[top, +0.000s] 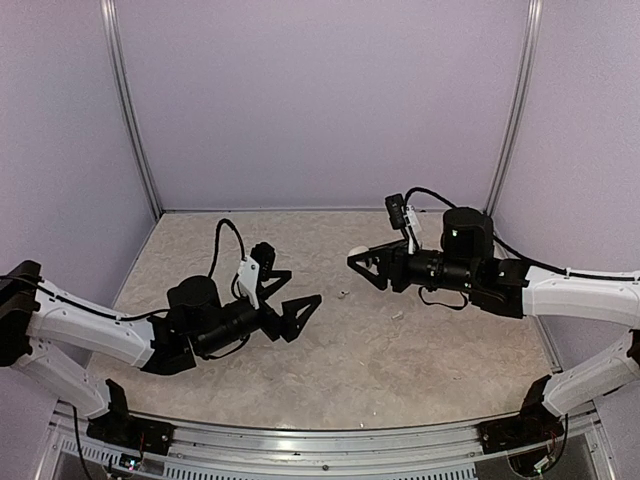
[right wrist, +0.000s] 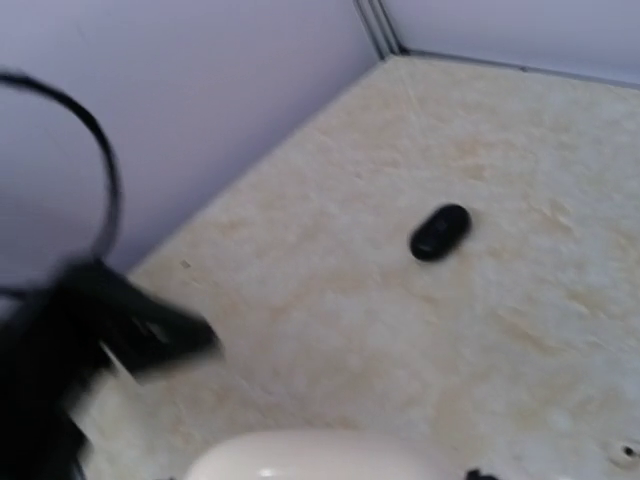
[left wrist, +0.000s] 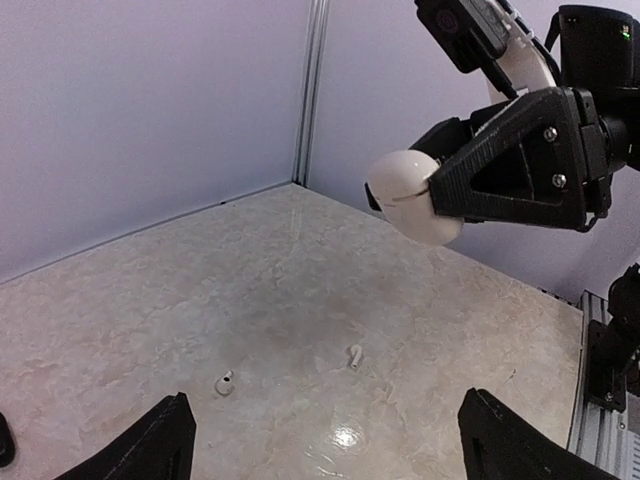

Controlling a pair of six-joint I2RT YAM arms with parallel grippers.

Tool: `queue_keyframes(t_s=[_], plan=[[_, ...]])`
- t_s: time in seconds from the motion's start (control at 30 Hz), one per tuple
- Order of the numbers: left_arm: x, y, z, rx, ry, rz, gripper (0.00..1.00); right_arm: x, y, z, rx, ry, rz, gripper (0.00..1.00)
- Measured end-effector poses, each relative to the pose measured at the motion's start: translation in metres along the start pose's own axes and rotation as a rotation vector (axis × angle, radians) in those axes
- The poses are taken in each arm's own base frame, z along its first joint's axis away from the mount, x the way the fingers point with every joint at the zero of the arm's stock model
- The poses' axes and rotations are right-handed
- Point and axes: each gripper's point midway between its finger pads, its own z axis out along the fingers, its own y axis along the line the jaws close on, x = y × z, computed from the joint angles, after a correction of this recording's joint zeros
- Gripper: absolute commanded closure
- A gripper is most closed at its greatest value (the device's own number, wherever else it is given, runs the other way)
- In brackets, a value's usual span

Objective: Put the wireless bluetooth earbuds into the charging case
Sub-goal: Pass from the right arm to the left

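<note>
Two small white earbuds lie apart on the tabletop, one (left wrist: 224, 382) to the left and one (left wrist: 354, 355) to the right; from above they are pale specks (top: 343, 294) (top: 397, 316) between the arms. My left gripper (left wrist: 330, 445) hangs high just short of them, open wide with nothing between its fingers. My right gripper (top: 365, 266) is raised over the table and shut on the white charging case (left wrist: 408, 196). The case's rounded end juts out past the fingers, and its top fills the bottom of the right wrist view (right wrist: 300, 458). I cannot tell whether its lid is open.
A black oval pod (right wrist: 440, 232) lies on the table near the left wall. Purple walls close the table at the back and on both sides. The left arm (right wrist: 100, 320) appears blurred in the right wrist view.
</note>
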Motion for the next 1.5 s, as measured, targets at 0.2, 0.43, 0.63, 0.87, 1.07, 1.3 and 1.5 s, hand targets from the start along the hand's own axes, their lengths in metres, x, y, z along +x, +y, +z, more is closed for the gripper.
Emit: queue_keyframes(t_s=[0.2, 0.43, 0.63, 0.87, 1.07, 1.3, 1.5], plan=[[0.005, -0.031, 0.032, 0.022, -0.013, 0.023, 0.16, -0.004, 0.022, 0.002, -0.054, -0.056, 0.029, 0.46], [-0.008, -0.049, 0.049, 0.022, -0.086, 0.022, 0.23, -0.005, 0.035, 0.002, -0.084, -0.108, 0.054, 0.48], [-0.015, -0.051, 0.051, 0.000, -0.136, 0.025, 0.30, -0.003, 0.038, 0.002, -0.092, -0.131, 0.077, 0.48], [-0.016, -0.050, 0.053, -0.026, -0.169, 0.033, 0.36, 0.000, 0.040, 0.006, -0.095, -0.140, 0.108, 0.48], [-0.021, -0.050, 0.056, -0.045, -0.191, 0.039, 0.43, 0.003, 0.040, 0.009, -0.096, -0.145, 0.141, 0.47], [-0.020, -0.051, 0.055, -0.070, -0.199, 0.059, 0.62, 0.008, 0.041, 0.008, -0.100, -0.159, 0.173, 0.46], [-0.020, -0.054, 0.054, -0.080, -0.203, 0.081, 0.78, 0.007, 0.040, 0.009, -0.098, -0.179, 0.188, 0.34]])
